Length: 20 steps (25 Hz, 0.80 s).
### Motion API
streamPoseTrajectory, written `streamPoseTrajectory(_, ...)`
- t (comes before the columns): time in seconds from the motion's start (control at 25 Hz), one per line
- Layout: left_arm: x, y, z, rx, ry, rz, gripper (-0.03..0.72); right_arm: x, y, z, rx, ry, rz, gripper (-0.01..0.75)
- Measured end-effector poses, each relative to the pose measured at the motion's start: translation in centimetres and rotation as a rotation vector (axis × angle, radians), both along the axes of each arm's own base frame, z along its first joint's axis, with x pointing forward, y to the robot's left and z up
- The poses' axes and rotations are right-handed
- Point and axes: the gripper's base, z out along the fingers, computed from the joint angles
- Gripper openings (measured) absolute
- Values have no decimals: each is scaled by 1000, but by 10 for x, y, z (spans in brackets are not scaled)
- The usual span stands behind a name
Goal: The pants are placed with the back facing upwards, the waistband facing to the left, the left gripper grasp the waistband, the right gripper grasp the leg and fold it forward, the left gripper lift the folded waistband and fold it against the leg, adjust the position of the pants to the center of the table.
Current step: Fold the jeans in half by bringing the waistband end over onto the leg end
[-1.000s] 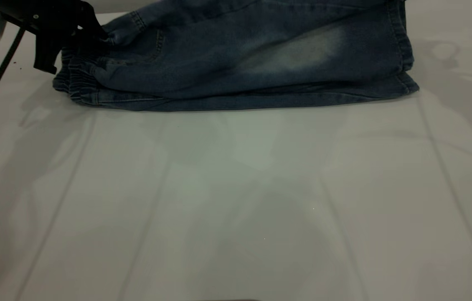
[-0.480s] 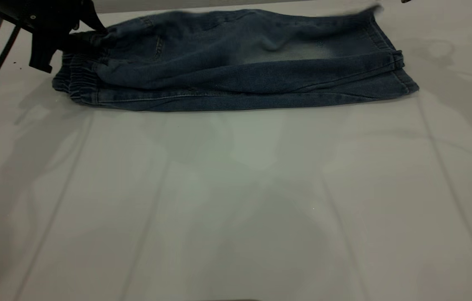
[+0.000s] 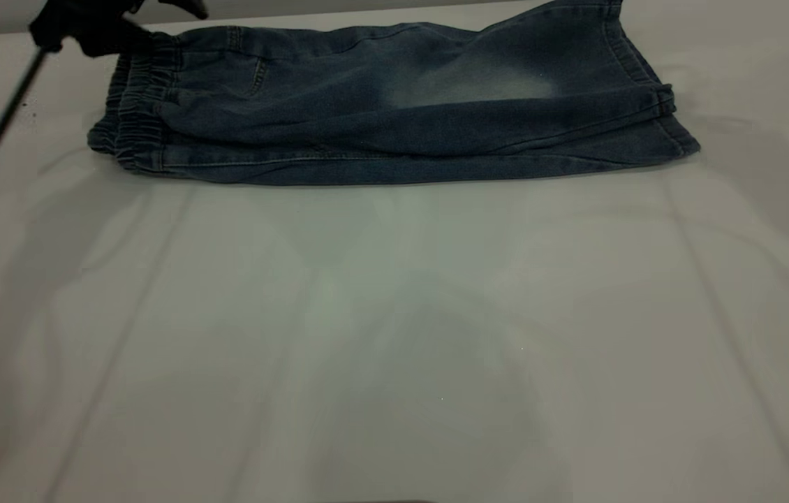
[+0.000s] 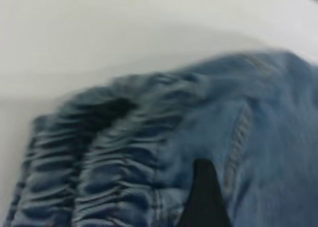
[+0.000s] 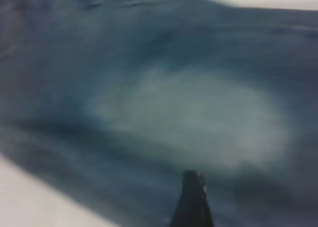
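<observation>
Just beside the waistband [image 3: 136, 105], left claw [image 3: 98, 28] hovers

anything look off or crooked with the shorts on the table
Slightly. The pants lie folded at the table's far edge, not centred, and the top leg's hem sits askew, not lined up with the lower hem.

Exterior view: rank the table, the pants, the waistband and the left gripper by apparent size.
1. the table
2. the pants
3. the waistband
4. the left gripper, though cut off at the frame edge, so its ranking against the waistband is unsure.
</observation>
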Motion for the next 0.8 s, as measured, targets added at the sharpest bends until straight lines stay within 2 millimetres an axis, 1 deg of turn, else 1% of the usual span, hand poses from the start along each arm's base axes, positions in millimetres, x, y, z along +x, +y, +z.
streamPoseTrajectory(0.08,-2,8,0,-6,23,-83,490,-4,22,2,-1,-8,56,498)
streamPoseTrajectory(0.16,-5,24,-1,-24,52,-132,490,-10,44,2,-9,-18,116,498)
streamPoseTrajectory(0.28,-9,50,-1,-23,89,-172,490,-17,70,3,-23,-43,181,498)
streamPoseTrajectory(0.36,-12,63,-2,-2,109,-188,490,-20,84,5,-31,-70,208,498)
streamPoseTrajectory(0.44,-14,71,-4,45,122,-215,490,-22,98,7,-36,-98,232,498)
streamPoseTrajectory(0.52,-15,75,-5,91,128,-236,490,-21,107,8,-35,-124,237,498)
streamPoseTrajectory(0.6,-15,78,-6,144,123,-247,490,-18,115,2,-36,-142,230,498)
streamPoseTrajectory(0.72,-12,83,-11,200,103,-220,490,-14,123,-14,-30,-161,186,498)
streamPoseTrajectory(0.8,-10,83,-21,217,109,-207,490,-11,127,-25,-28,-171,160,498)
